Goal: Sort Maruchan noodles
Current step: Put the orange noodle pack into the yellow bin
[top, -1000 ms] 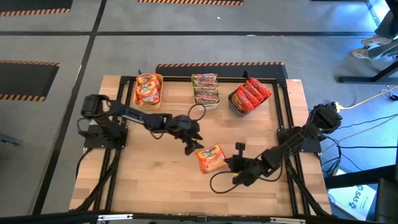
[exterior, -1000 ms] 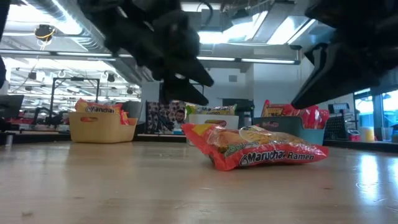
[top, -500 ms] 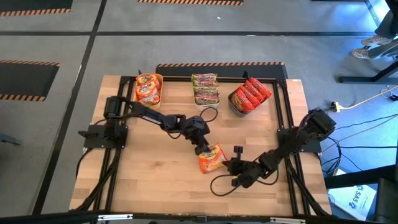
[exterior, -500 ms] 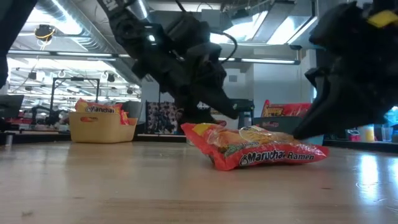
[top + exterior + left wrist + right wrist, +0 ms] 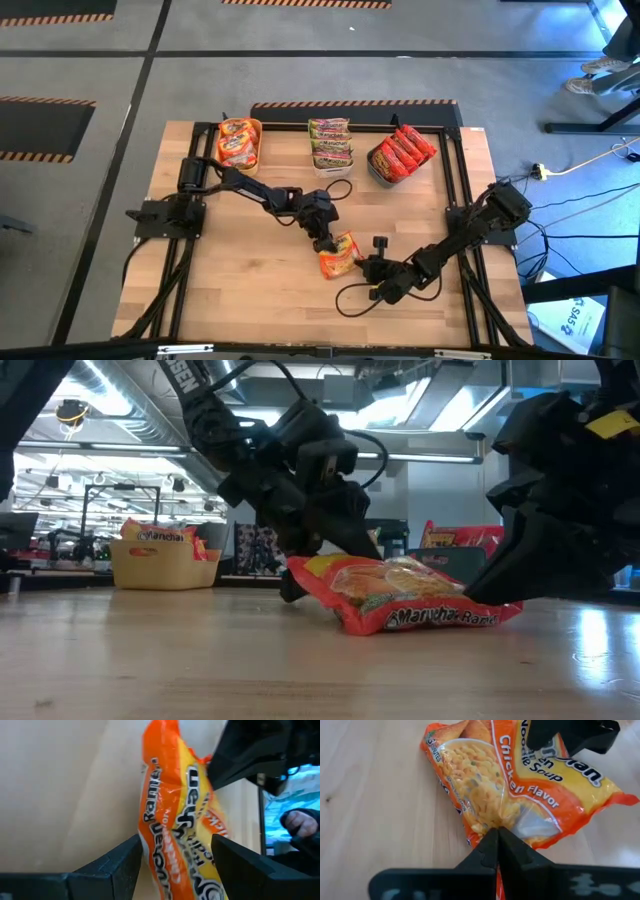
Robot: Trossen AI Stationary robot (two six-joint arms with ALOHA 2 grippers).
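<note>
Our left gripper (image 5: 328, 242) straddles, jaws apart, the orange "Maruchan Ramen", "Chicken Flavor" packet (image 5: 339, 254); our right gripper (image 5: 372, 268), shut and empty, presses on its edge.

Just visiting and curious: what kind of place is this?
Probably a robotics lab or workshop: a wooden table on a grey floor marked with hazard tape, ceiling lights and ducts, and desks with clutter in the background.
</note>
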